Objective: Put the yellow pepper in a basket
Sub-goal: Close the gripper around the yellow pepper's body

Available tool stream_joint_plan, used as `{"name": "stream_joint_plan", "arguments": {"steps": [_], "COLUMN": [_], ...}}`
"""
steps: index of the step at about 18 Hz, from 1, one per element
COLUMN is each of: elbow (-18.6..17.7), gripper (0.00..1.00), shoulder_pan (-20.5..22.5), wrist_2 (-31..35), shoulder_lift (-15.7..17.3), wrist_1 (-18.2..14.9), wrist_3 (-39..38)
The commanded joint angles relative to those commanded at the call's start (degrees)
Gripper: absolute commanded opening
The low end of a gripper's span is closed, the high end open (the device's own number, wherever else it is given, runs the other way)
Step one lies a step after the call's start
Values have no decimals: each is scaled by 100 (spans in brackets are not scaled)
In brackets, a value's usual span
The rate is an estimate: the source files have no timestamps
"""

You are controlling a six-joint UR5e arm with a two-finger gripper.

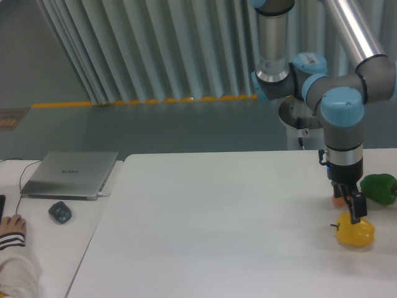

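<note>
Gripper [355, 211] over yellow pepper [355, 233] on table [217, 217] (no basket visible), opening prob. unclear.

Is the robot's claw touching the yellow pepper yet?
No. In the one camera view the gripper tip overlaps the top of the yellow pepper, but it is still well above it.
</note>
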Motion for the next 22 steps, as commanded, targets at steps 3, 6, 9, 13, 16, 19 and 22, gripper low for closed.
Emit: {"name": "stream_joint_plan", "arguments": {"steps": [3, 6, 9, 13, 16, 19, 22], "elbow": [61, 97, 62, -52, -53, -53, -61], "gripper": [100, 100, 100, 100, 100, 100, 100], "shoulder_pan": [-158, -290, -290, -273, -255, -255, -255], "wrist_2": [518, 704, 704, 1020, 1020, 977, 985], "shoulder_lift": [-167, -290, -308, -317, -361, -431, -484], "wrist_1": [9, 0, 0, -44, -44, -35, -35], "wrist_3": [701, 906, 1011, 1187, 1187, 1117, 1108]}}
